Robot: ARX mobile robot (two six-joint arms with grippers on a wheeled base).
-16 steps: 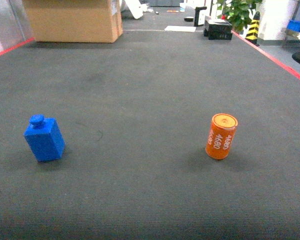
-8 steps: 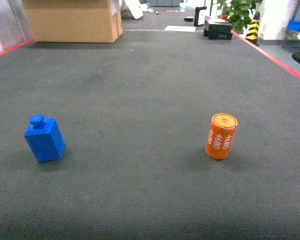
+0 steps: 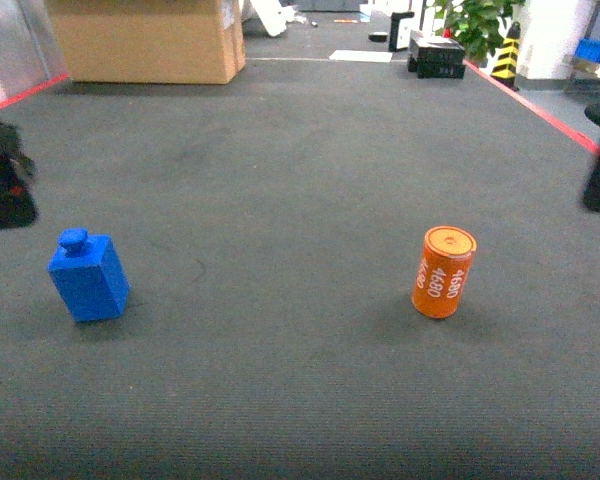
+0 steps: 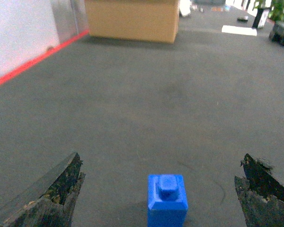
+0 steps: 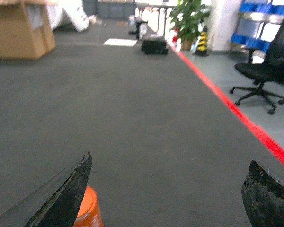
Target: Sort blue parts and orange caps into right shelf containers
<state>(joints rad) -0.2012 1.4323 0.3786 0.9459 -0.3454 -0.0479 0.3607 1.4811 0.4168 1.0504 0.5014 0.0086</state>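
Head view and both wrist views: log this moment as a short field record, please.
surface: dark carpet
blue part: upright, knob on top, left side
orange cap: upright, white 4680 print, right side
left claw: open, blue part centred ahead of it, no contact
right claw: open, orange cap by its left finger, no contact
background: cardboard box, office chair

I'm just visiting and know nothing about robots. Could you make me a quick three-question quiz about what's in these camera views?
1. True or false: the blue part lies tipped on its side.
2. What number is printed on the orange cap? A) 4680 B) 1250 C) 9001
3. Which gripper has the blue part between its open fingers, the left gripper or the right gripper?

Key: 1 false, it stands with its knob up; 2 A; 3 left.
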